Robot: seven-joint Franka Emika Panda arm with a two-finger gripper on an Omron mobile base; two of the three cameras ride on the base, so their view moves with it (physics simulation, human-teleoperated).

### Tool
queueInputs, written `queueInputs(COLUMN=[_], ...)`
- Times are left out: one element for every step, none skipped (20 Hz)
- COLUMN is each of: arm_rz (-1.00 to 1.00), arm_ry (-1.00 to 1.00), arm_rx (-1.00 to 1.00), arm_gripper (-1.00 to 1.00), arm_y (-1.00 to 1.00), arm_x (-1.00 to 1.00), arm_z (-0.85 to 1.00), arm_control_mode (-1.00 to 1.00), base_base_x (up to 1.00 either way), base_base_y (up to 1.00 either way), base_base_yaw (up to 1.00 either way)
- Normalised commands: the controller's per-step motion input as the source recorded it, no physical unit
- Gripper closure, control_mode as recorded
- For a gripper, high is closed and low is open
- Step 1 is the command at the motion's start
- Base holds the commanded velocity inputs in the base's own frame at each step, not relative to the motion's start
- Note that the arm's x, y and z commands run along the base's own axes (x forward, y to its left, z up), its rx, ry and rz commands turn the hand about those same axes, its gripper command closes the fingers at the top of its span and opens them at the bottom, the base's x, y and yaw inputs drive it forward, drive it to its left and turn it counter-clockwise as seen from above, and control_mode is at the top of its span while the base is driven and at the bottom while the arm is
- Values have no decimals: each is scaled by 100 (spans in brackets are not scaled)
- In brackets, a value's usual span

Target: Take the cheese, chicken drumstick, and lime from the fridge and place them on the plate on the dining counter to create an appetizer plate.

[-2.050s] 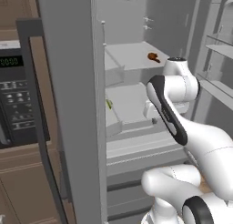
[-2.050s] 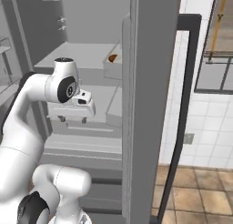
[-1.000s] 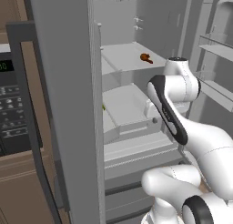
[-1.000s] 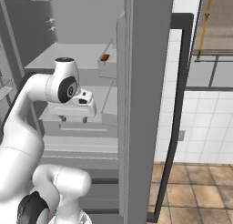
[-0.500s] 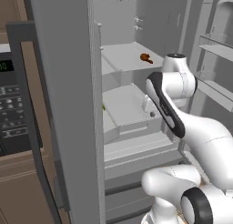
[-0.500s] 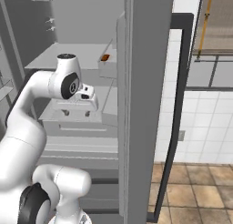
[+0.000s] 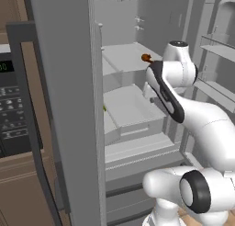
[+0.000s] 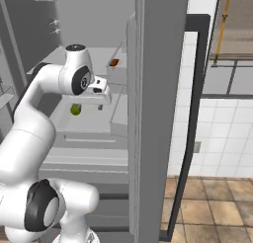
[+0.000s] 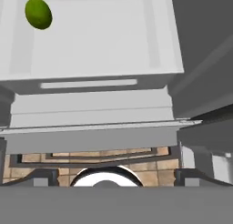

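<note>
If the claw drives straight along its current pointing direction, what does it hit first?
Probably the pale shelf floor in the fridge, judging by the hand view. The open claw points down at it. The lime sits off to one side, out of that line. Depth is uncertain.

Black built-in microwave [image 7: 11, 110] with keypad at far left, over brown cabinetry [image 7: 20, 193]. White tiled wall [image 8: 222, 133], terracotta tiled floor [image 8: 212, 207], and window frame [image 8: 232, 59] at right.

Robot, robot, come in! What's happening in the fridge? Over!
Pincer open, empty, inside fridge. Lime on shelf, untouched. Drumstick one shelf up. Nothing in the way.
</note>
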Motion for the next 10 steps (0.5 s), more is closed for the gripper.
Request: queueInputs(arm_rz=[0,0,0,0,0,0,0,0,0,0], arm_ry=[-25,-26,-28,-31,-34,-35,-37,-36,-36,-37], arm_rx=[0,0,0,0,-2,-3,-3,-5,-5,-5], arm_gripper=[-100,-100,-100,-100,-100,-100,-100,-100,-100,-100], arm_y=[-1,0,0,0,0,0,0,0,0,0], arm_x=[7,5,4,3,4,8,12,16,15,14], arm_z=[34,30,22,18,12,10,4,0,0,0], arm_control_mode=[-100,-100,-100,-100,-100,-100,-100,-100,-100,-100], base_base_x=[0,0,0,0,0,0,0,0,0,0], base_base_y=[0,0,0,0,0,0,0,0,0,0], base_base_yaw=[0,0,0,0,0,0,0,0,0,0])
